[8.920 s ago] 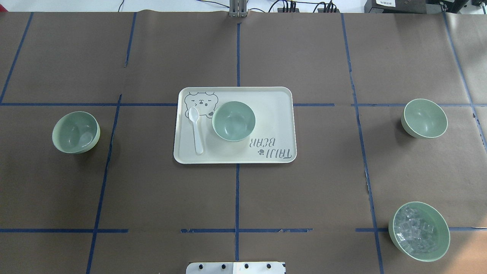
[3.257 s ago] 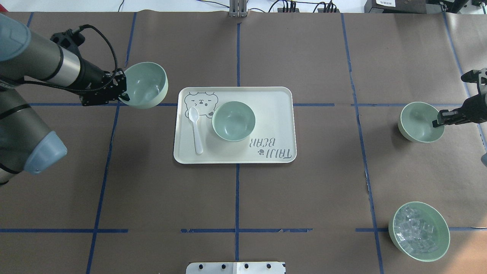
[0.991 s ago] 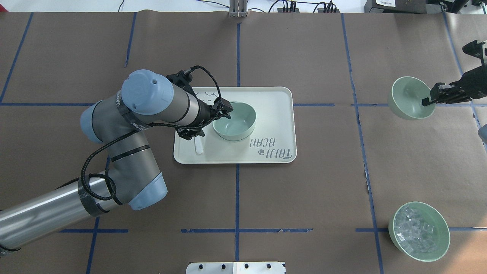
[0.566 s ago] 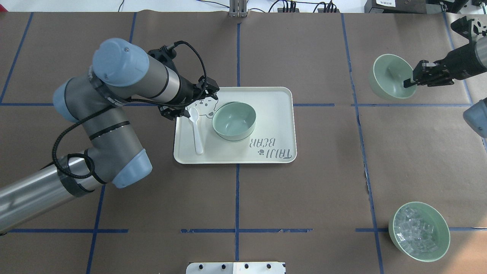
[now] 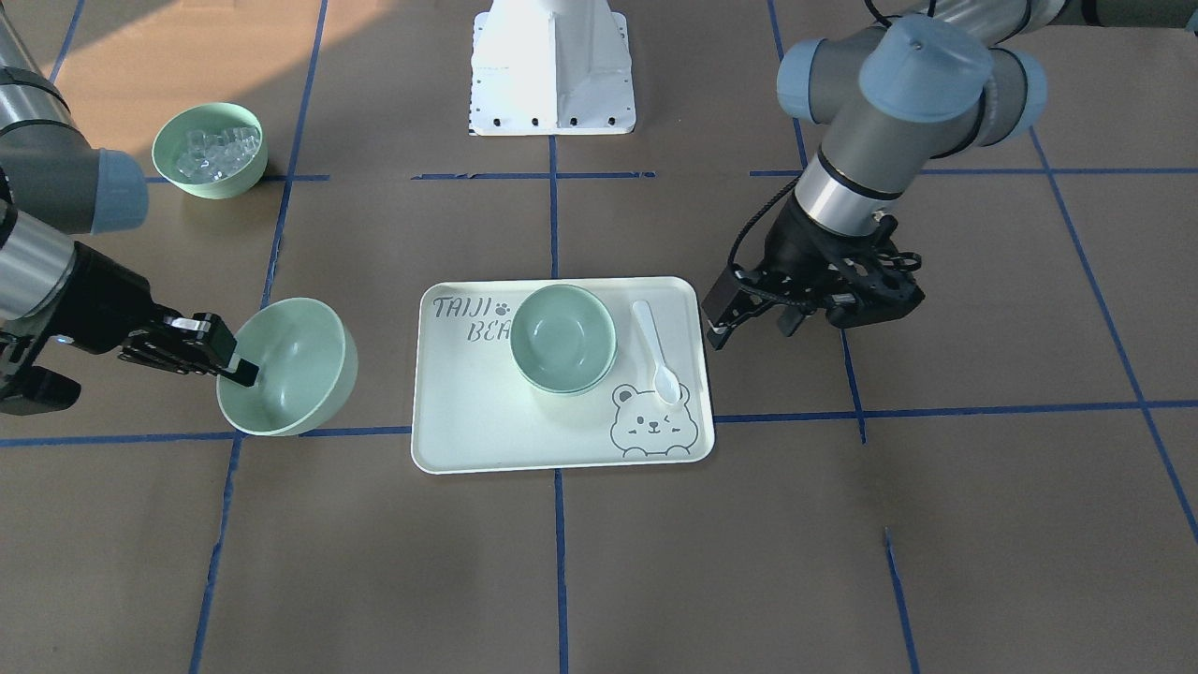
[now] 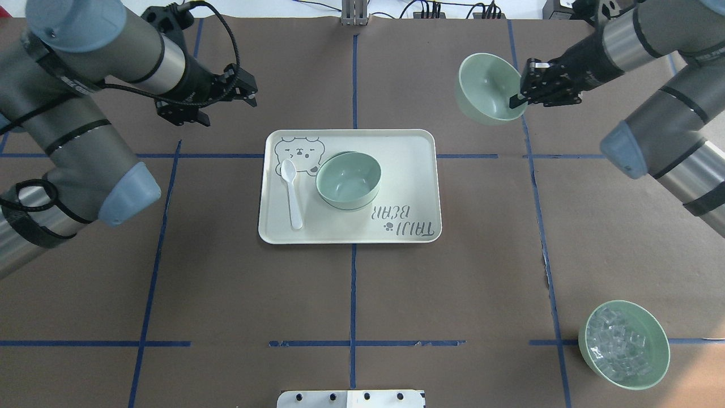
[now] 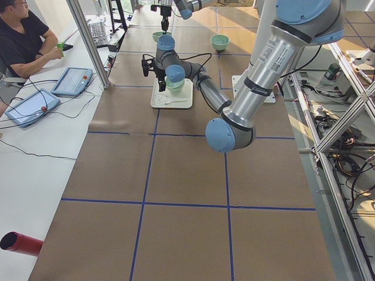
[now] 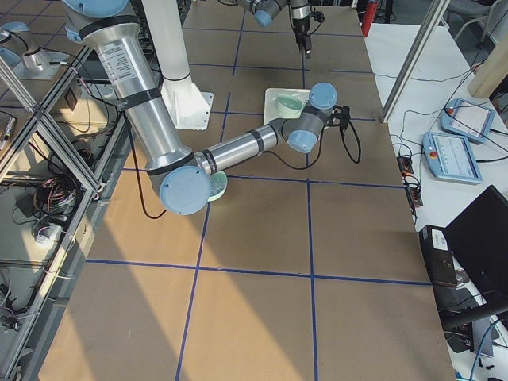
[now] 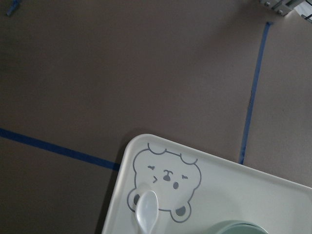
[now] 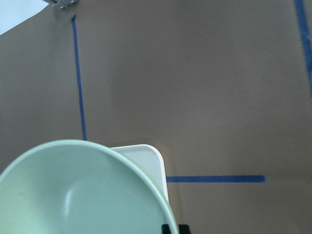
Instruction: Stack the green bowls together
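Right tool (image 6: pixel 516 98) pinches a tilted green bowl (image 6: pixel 482 86); left tool (image 6: pixel 226 107) spread, empty.

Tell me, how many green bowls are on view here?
4. Two nested bowls sit on the tray. A third bowl is held by the jaws of the right gripper, off the tray. A fourth bowl, full of clear cubes, stands near a corner.

Table (image 6: pixel 453 272) covered in brown paper, gridded with blue tape (image 6: pixel 352 294). White side desk (image 7: pixel 35 164) set along one long edge; two tablets (image 7: pixel 72 81) and loose cables laid on it, operator (image 7: pixel 23 38) seated there. Aluminium frame post (image 7: pixel 88 41) mounted at that edge. Sunlight patch (image 8: pixel 135 317) cast across the paper at one end. Cable clutter (image 7: pixel 345 146) seen under framing on the opposite side.
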You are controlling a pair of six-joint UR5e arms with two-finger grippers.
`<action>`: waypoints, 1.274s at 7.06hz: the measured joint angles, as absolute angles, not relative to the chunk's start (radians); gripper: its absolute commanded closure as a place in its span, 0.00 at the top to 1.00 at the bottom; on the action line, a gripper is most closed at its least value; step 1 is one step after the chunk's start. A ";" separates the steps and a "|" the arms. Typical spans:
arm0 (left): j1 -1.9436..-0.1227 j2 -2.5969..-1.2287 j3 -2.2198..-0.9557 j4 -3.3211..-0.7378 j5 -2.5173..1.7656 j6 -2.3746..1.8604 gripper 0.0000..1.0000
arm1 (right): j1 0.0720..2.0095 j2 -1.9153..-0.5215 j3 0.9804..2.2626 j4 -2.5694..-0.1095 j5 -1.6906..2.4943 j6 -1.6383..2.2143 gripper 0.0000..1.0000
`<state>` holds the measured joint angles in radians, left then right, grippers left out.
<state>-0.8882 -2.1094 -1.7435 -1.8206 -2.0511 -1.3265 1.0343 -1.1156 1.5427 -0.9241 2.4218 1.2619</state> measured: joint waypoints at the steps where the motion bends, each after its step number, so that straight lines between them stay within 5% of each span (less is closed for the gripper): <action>1: -0.935 -2.078 -1.758 -1.805 -2.059 -1.243 1.00 | 0.983 -1.050 1.544 -0.994 2.375 1.267 0.00; 5: -1.103 -1.946 -1.763 -1.796 -2.114 -0.924 1.00 | 0.764 -0.845 1.539 -1.246 2.139 1.269 0.00; 9: -1.162 -1.906 -1.750 -1.804 -2.132 -0.827 1.00 | 0.660 -0.810 1.520 -1.316 2.039 1.265 0.00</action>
<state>-1.1616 -1.9061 -1.7503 -1.8041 -2.1320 -0.8270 0.6605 -0.8104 1.5202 -1.3156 2.0391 1.2648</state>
